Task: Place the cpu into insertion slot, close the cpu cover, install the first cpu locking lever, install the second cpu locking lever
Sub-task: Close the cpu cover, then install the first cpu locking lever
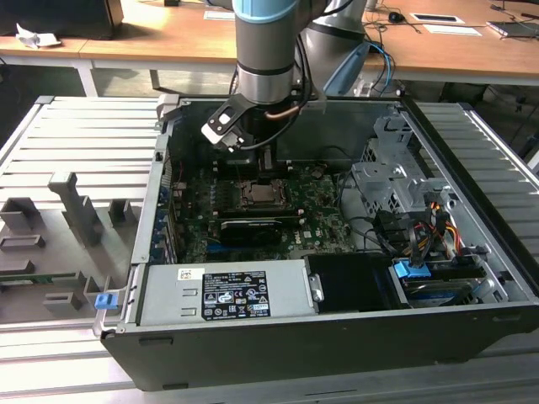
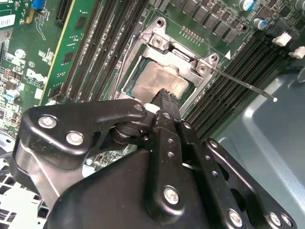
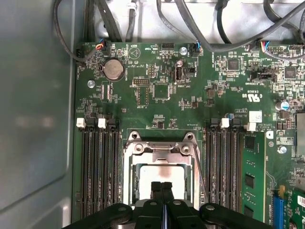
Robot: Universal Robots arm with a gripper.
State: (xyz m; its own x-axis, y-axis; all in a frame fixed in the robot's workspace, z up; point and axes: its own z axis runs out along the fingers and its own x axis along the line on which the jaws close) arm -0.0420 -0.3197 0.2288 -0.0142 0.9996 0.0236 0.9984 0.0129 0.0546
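In the exterior view the arm hangs over the open computer case (image 1: pixel 337 345). The gripper (image 1: pixel 266 162) is just above the insertion slot (image 1: pixel 258 194) on the green board (image 1: pixel 324 220). The wrist hides the jaws, so their gap is hard to make out here.

In the second wrist view the gripper (image 2: pixel 167 94) has its two black fingers (image 2: pixel 167 112) clenched flat together, grasping nothing. The tips are over the silvery face of the cpu (image 2: pixel 155 81), which lies in the slot. I cannot tell whether they touch it. The cpu cover (image 2: pixel 162 43) lies flat around the chip. A thin lever (image 2: pixel 243 85) juts out across the memory slots (image 2: pixel 228 95).

In the first wrist view the gripper (image 3: pixel 161 185) again has its jaws pressed together over the cpu (image 3: pixel 143 174), framed by the cover (image 3: pixel 159 149). The gripper body cuts off part of the socket.
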